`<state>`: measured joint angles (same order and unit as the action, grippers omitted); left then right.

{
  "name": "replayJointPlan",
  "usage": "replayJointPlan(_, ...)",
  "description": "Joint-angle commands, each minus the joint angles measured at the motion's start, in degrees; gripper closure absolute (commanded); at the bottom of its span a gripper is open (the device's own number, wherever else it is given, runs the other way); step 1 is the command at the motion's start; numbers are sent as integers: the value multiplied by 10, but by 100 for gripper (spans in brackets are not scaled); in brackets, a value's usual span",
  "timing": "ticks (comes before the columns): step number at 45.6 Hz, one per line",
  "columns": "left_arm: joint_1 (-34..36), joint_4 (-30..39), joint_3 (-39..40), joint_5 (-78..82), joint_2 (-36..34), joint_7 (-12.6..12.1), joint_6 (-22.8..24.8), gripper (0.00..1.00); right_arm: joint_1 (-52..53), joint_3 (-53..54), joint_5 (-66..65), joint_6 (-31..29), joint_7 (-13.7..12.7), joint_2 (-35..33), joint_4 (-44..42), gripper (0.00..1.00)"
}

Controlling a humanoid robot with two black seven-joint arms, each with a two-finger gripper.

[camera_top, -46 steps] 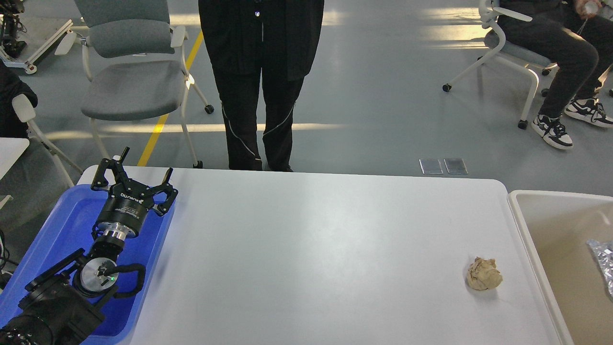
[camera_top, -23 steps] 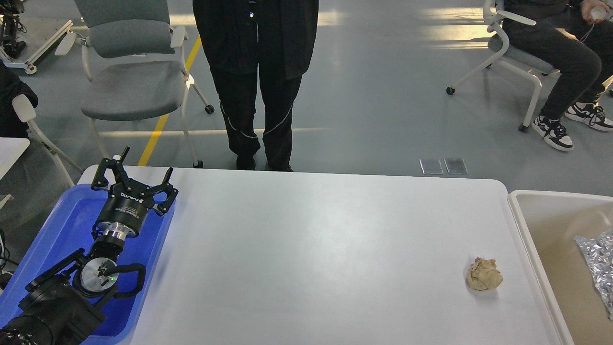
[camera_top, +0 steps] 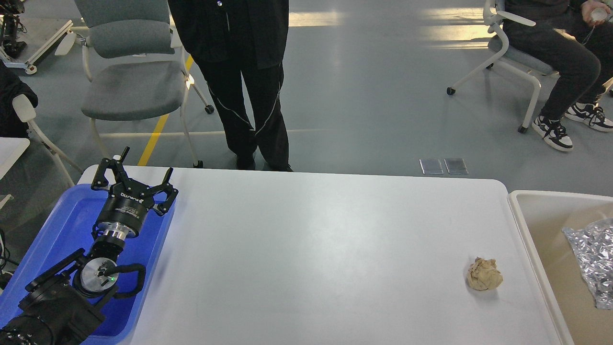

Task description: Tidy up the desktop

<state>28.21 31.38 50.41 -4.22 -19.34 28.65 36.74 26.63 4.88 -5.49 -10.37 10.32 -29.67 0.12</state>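
The white desktop (camera_top: 316, 249) fills the middle of the head view. A crumpled tan paper ball (camera_top: 484, 274) lies on it near the right edge. My left gripper (camera_top: 135, 171) is open and empty, held above the far end of the blue tray (camera_top: 57, 225) at the left edge of the desktop, far from the paper ball. My right gripper is out of view.
An off-white bin (camera_top: 531, 225) stands at the right of the desktop and holds a crumpled silver foil bag (camera_top: 591, 256). A person in black (camera_top: 239, 72) stands behind the far edge. A grey chair (camera_top: 129, 72) stands at back left.
The silver foil bag has shifted left inside the bin. The standing person has stepped to the left. My left arm has not moved.
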Motion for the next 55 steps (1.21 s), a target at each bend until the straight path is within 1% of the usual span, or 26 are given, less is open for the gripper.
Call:
replayJointPlan(1, 0, 0, 0, 0, 0, 0, 0, 0, 18, 12, 6, 19, -1, 5, -33, 21)
replayJointPlan(2, 0, 0, 0, 0, 0, 0, 0, 0, 22, 13, 6, 25, 0, 5, -40, 9)
replayJointPlan(3, 0, 0, 0, 0, 0, 0, 0, 0, 25, 13, 7, 32, 0, 7, -45, 0)
replayJointPlan(7, 0, 0, 0, 0, 0, -1, 0, 0, 29, 12, 7, 46, 0, 8, -50, 0)
replayJointPlan(32, 0, 0, 0, 0, 0, 0, 0, 0, 47, 0, 6, 43, 3, 4, -52, 0)
replayJointPlan(37, 0, 0, 0, 0, 0, 0, 0, 0, 61, 16, 8, 40, 2, 2, -50, 0)
replayJointPlan(41, 0, 0, 0, 0, 0, 0, 0, 0, 70, 38, 22, 38, 7, -3, -47, 0)
replayJointPlan(43, 0, 0, 0, 0, 0, 0, 0, 0, 71, 68, 36, 37, 26, -12, -32, 0)
replayJointPlan(47, 0, 0, 0, 0, 0, 0, 0, 0, 75, 103, 37, 37, 83, -33, 16, 0)
replayJointPlan(49, 0, 0, 0, 0, 0, 0, 0, 0, 75, 122, 38, 37, 103, -45, 46, 0)
replayJointPlan(51, 0, 0, 0, 0, 0, 0, 0, 0, 74, 142, 37, 37, 112, -58, 80, 0)
replayJointPlan(55, 0, 0, 0, 0, 0, 0, 0, 0, 72, 201, 37, 37, 112, -84, 141, 0)
